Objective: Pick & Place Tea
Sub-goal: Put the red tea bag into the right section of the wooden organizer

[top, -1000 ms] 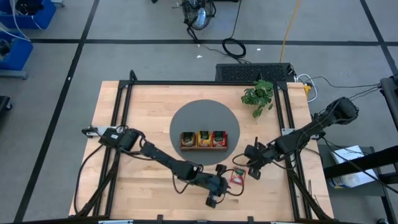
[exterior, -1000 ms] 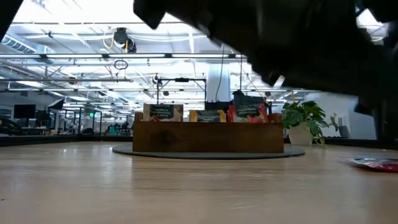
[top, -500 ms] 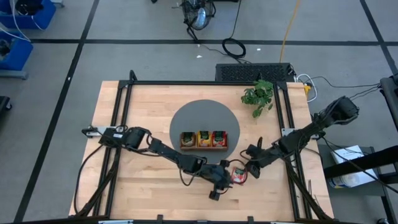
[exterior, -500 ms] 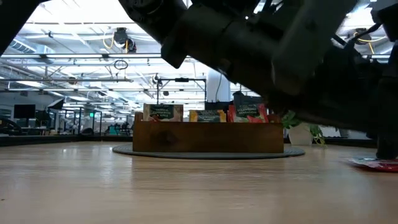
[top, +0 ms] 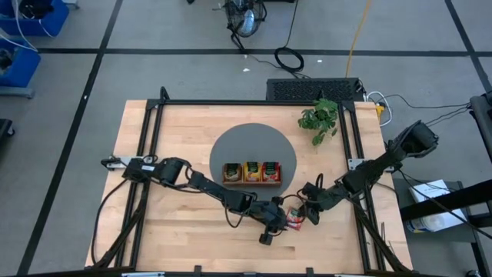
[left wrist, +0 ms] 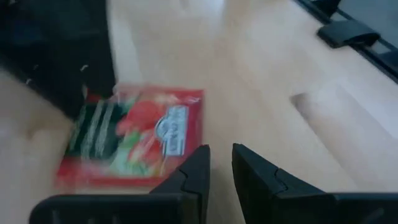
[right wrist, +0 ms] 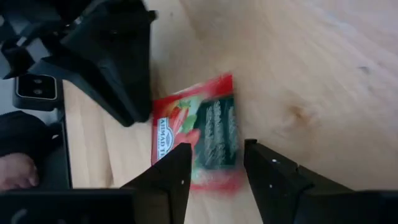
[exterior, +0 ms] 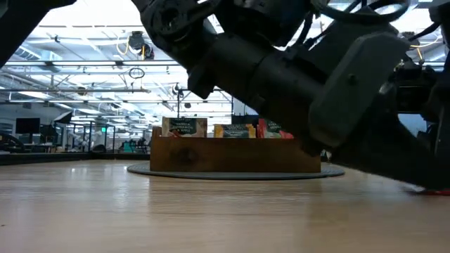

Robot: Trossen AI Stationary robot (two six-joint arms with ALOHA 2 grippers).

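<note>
Two end effectors beside red sachet (right wrist: 198, 143)

High view: overhead, facing straight down, far enough to take in the whole counter (top: 184, 138) and surrounding floor. Low view: at counter-top height, facing level across to the wooden tray (exterior: 235, 154), partly blocked by an arm close to the lens. Both wrist views: very close, angled down at the counter. Shared: both wrist views show the red tea sachet (left wrist: 134, 134) (right wrist: 196, 140), at 5 o'clock from the tray in the high view (top: 294, 220).
</note>
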